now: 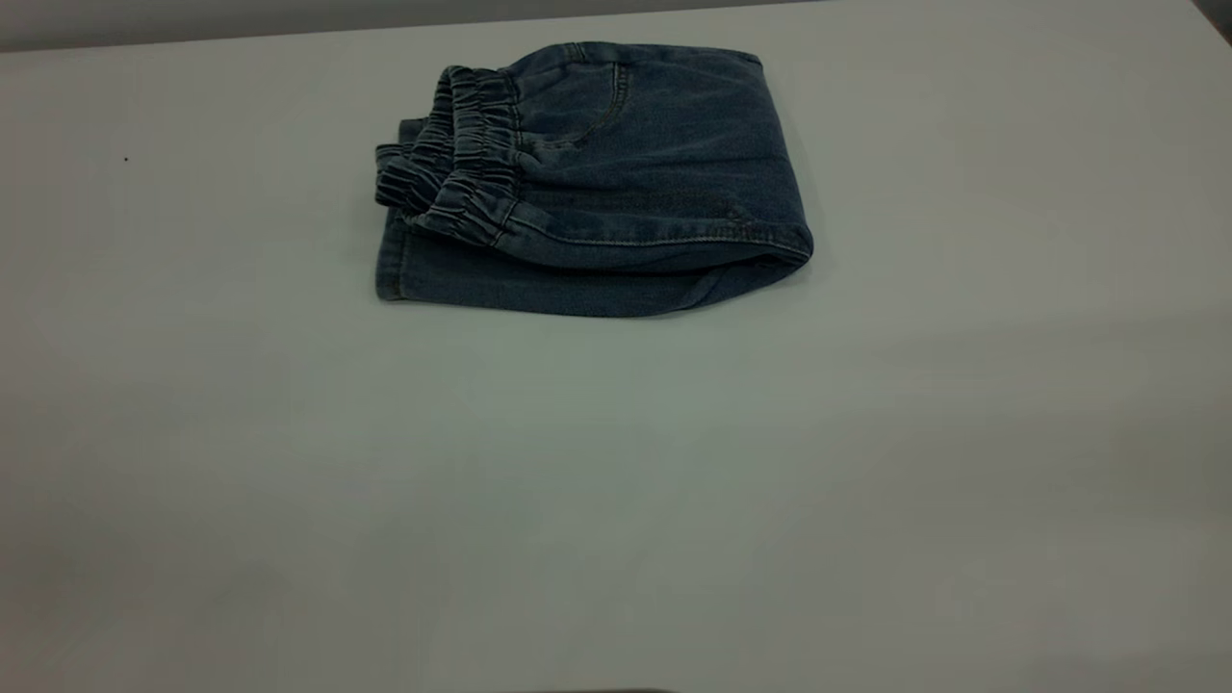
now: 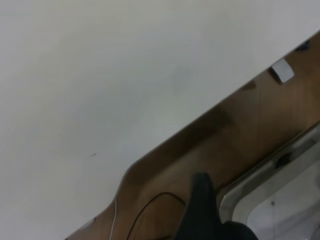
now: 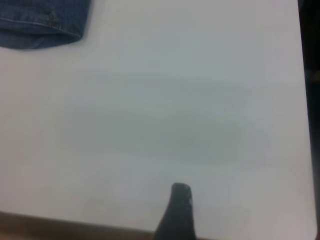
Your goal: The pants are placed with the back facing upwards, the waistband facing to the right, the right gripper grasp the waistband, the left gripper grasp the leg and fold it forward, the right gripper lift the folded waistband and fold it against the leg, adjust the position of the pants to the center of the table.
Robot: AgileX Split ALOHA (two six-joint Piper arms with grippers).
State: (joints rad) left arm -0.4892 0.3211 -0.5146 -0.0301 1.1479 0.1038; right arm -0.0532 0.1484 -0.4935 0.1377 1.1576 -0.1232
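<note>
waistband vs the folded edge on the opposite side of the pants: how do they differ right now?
The waistband is puckered into elastic ridges; the folded edge is a smooth rounded roll. The waistband sits on the left side of the pants in the exterior view, stacked in layers; the fold closes the right side as one curve. Both are the same blue denim, resting on the table, with neither hand touching them.

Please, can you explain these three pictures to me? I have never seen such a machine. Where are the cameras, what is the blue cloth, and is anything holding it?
A two-armed robot works at a white table. The outside camera shows only the folded denim pants, their waistband bunched at the left. The two other cameras sit on the arms' wrists. One shows a finger of the left tool past the table's edge, over brown floor. The other shows a finger of the right tool near the table's edge, apart from the pants. Nothing holds the pants.
</note>
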